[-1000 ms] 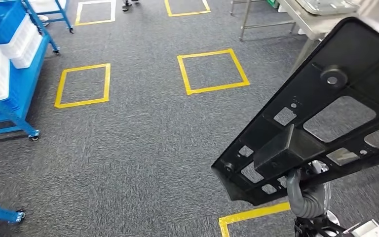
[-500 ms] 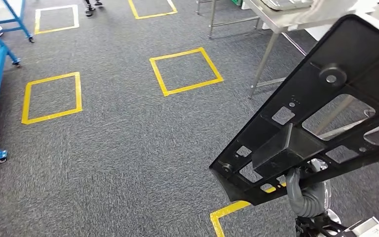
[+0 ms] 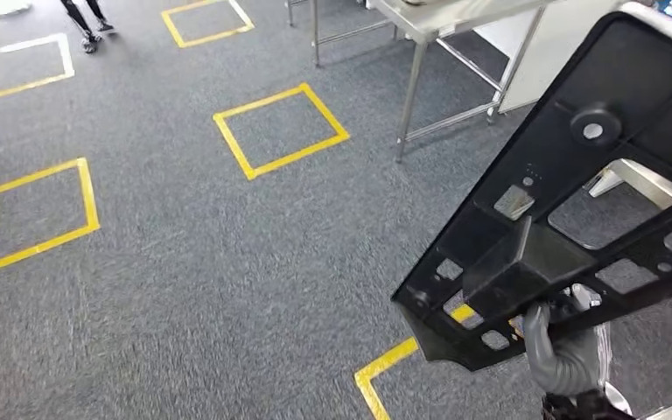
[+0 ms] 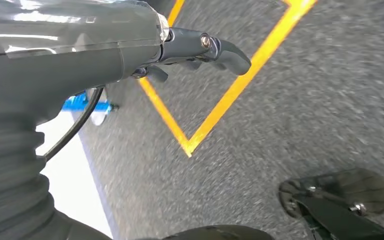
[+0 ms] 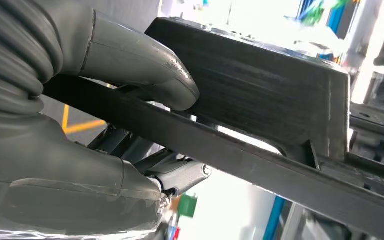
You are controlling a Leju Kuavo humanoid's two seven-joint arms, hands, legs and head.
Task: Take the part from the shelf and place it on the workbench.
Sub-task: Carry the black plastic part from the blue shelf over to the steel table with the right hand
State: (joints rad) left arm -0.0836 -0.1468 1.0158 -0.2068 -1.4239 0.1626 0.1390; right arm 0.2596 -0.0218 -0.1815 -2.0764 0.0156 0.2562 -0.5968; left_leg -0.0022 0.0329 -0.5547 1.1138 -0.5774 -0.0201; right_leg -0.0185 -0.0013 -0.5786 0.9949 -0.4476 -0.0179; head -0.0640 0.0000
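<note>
Since a second ago my whole head view has swung: the blue shelving has gone off the 9 o'clock edge, the yellow floor squares (image 3: 281, 129) have slid toward 8 o'clock, and a steel table (image 3: 420, 52) now stands at 12 to 1 o'clock. That reads to me as the camera turning with the robot, not the things moving. The black part (image 3: 577, 201) kept its spot at 3 to 4 o'clock of my view.

Progress, as I judge it: the pick from the shelf is done and I'm mid-carry. Reaching the workbench, likely that steel table, and setting the part down are left.

My right hand (image 5: 105, 125) comes up from 5 o'clock under the part, thumb (image 5: 145, 75) pressed on its block-shaped boss and fingers beneath the rib, clamping it tilted with its far end raised. My left hand (image 4: 130, 55) hangs over the carpet (image 3: 184, 262), fingers loosely curled and holding nothing.
</note>
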